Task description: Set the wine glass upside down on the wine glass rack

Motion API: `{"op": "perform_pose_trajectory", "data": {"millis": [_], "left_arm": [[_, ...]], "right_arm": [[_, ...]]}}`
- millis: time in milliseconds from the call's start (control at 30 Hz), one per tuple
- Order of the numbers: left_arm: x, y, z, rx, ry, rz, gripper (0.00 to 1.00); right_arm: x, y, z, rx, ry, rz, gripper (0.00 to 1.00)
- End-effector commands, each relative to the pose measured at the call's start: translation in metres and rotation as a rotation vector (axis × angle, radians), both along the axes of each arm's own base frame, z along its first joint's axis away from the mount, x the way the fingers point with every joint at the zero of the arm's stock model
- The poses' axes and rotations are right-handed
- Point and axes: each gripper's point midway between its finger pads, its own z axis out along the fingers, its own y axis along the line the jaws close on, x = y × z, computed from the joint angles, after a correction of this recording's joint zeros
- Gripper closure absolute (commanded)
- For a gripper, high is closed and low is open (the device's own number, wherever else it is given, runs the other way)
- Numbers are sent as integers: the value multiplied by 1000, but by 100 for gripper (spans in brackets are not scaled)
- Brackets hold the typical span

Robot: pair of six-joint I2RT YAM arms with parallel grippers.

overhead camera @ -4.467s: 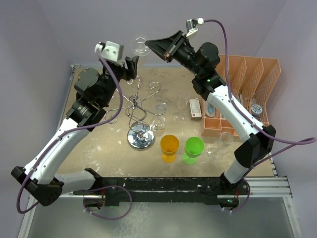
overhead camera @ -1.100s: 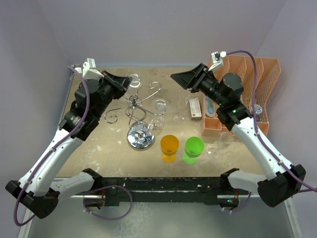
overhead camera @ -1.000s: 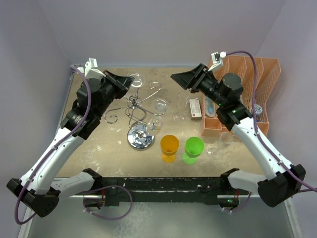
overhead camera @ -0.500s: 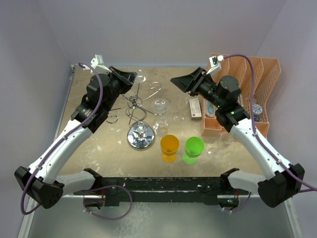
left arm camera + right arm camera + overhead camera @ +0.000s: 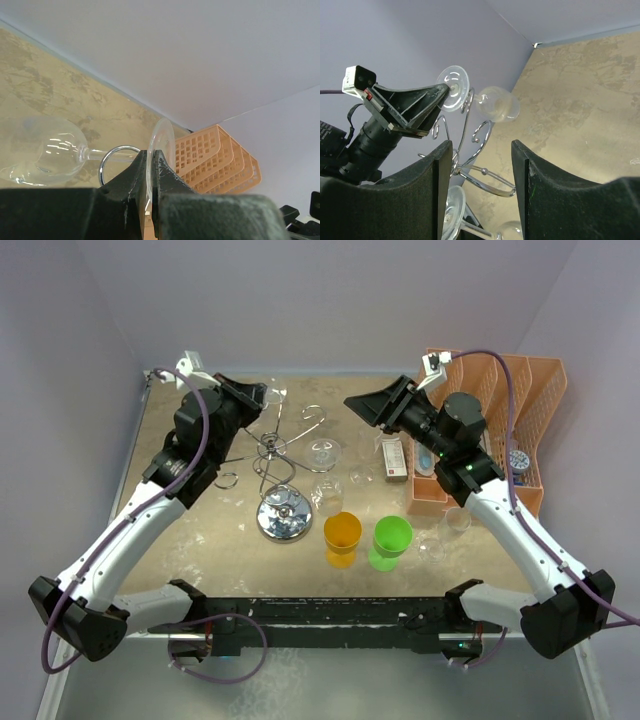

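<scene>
The clear wine glass hangs upside down in the air. My left gripper is shut on the rim of its round foot. Its thin stem crosses a chrome ring of the wine glass rack. From above, the left gripper holds the glass over the back of the rack. In the right wrist view, the glass sits against a scroll arm. My right gripper is open and empty, apart from the rack, and shows from above to its right.
Other clear glasses hang on the rack's right arms. An orange cup and a green cup stand in front. An orange mesh organiser fills the right side, with a small box and more glasses beside it.
My left gripper has rolled and moved down with the glass, bringing it closer to the rack's rear arm. The right gripper has opened and moved down and to the right.
</scene>
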Motion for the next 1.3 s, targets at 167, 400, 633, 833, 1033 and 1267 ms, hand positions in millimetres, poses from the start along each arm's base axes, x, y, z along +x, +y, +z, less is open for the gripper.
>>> {"op": "perform_pose_trajectory", "data": {"millis": [167, 400, 633, 833, 1033, 1267], "left_arm": [[-8, 29, 15, 38, -27, 103, 100], [-13, 32, 9, 62, -2, 97, 95], [-21, 38, 6, 77, 19, 106, 86], [-23, 51, -3, 98, 59, 165, 81], [-29, 56, 4, 108, 49, 170, 76], [-46, 66, 26, 197, 26, 149, 58]], "right_arm": [[-5, -1, 17, 32, -61, 4, 48], [-5, -1, 14, 34, -55, 7, 48], [-6, 0, 10, 35, -47, 9, 48], [-6, 0, 8, 35, -42, 9, 48], [-5, -1, 5, 29, -33, 6, 48], [-3, -7, -1, -4, -31, -36, 48]]}}
